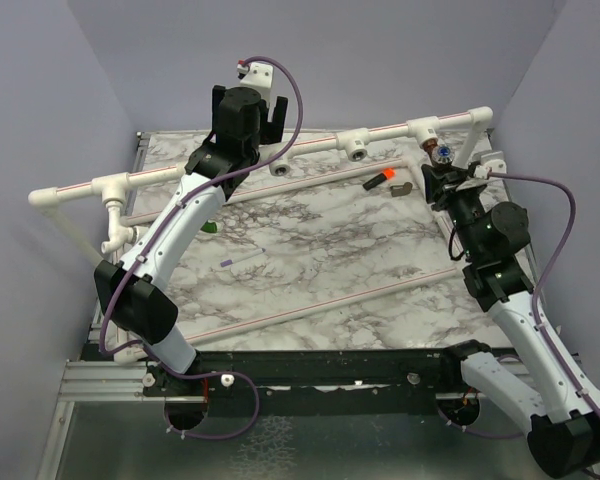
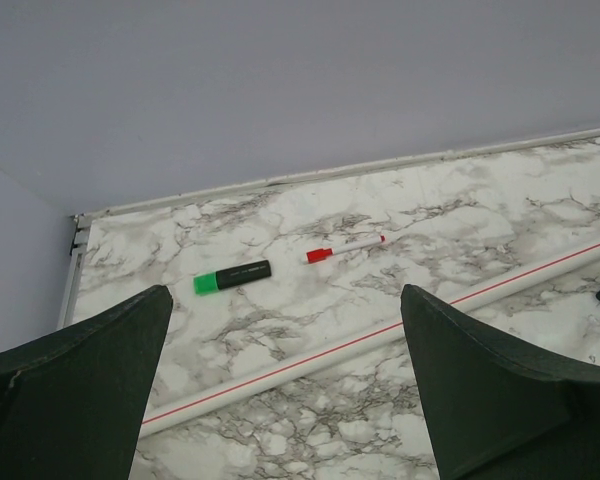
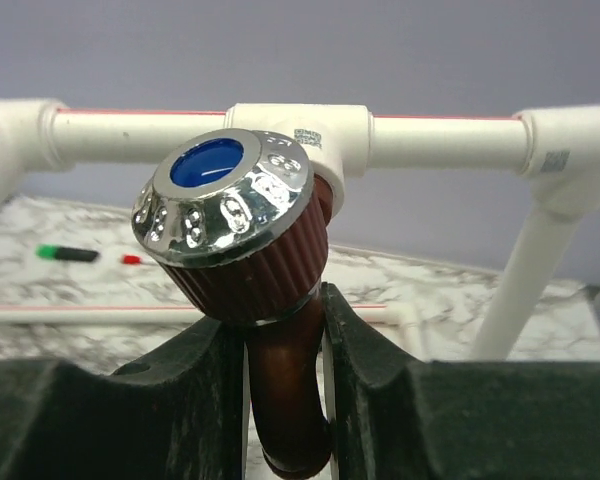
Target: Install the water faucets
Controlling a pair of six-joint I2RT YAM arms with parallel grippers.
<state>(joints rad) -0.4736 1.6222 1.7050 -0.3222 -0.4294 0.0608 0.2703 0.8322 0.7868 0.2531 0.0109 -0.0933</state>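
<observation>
The dark reddish-brown water faucet [image 3: 242, 262], with a chrome cap and blue centre, has its curved spout clamped between the fingers of my right gripper [image 3: 280, 330]. Its rear end meets the outlet of a white tee [image 3: 302, 132] on the pipe frame; how deep it sits is hidden. From above, this faucet [image 1: 440, 152] is at the back right, just ahead of my right gripper [image 1: 443, 172]. My left gripper [image 1: 252, 112] hovers over the back rail, and the left wrist view shows it [image 2: 287, 300] open with nothing between its fingers. A small green piece [image 1: 212, 228] lies partly under the left arm.
A white pipe frame [image 1: 310, 145] crosses the back with open tee sockets [image 1: 355, 150]. An orange-and-black cylinder [image 1: 380, 180] and a grey-brown bent piece [image 1: 402, 187] lie near the right gripper. A green marker [image 2: 232, 276], a red marker [image 2: 342, 248] and a red-striped pipe [image 2: 380, 335] rest on the marble.
</observation>
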